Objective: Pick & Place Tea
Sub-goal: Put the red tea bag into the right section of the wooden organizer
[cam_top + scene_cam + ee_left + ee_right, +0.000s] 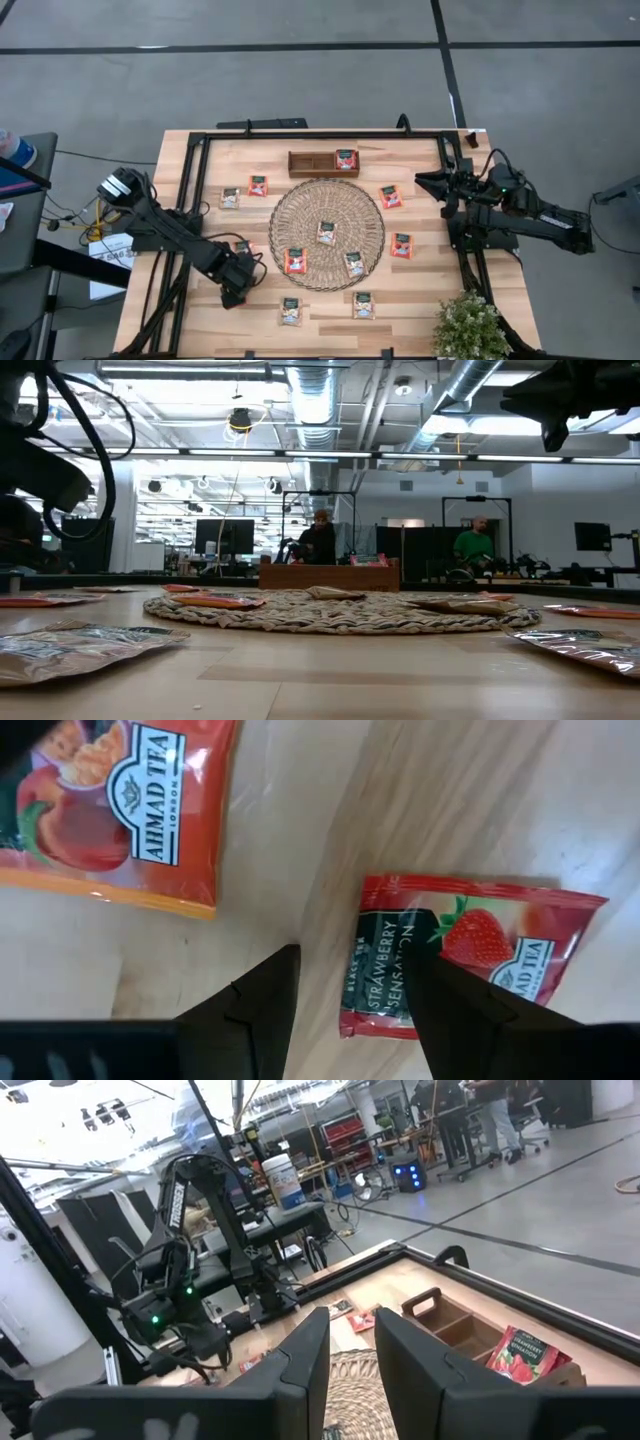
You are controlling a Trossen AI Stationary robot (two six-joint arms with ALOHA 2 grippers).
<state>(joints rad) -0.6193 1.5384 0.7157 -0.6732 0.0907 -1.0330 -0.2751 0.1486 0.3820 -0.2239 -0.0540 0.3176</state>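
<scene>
The tea sachets were small flat squares, some red-orange, some pale with dark tops, scattered over the tabletop (410, 300). Three lay on the round woven mat (327, 234), the rest around it, and one strawberry sachet (346, 159) stood in the wooden divided tray (310, 163) at the far edge.

The left hand (235, 290) was down low at the near left, its fingers (262, 1010) partly open over a strawberry sachet (470, 952) lying flat on the wood; one tip overlapped the sachet's edge, but nothing was pinched. Only the left wrist camera showed this, with an orange sachet (120, 810) just beside. From table height, that spot was hidden.

The right hand (422, 181) hung high over the far right, fingers (300, 1365) narrowly parted and empty.

Bare wood lay between the left hand and the mat. A potted plant (470, 325) crowded the near right corner.
</scene>
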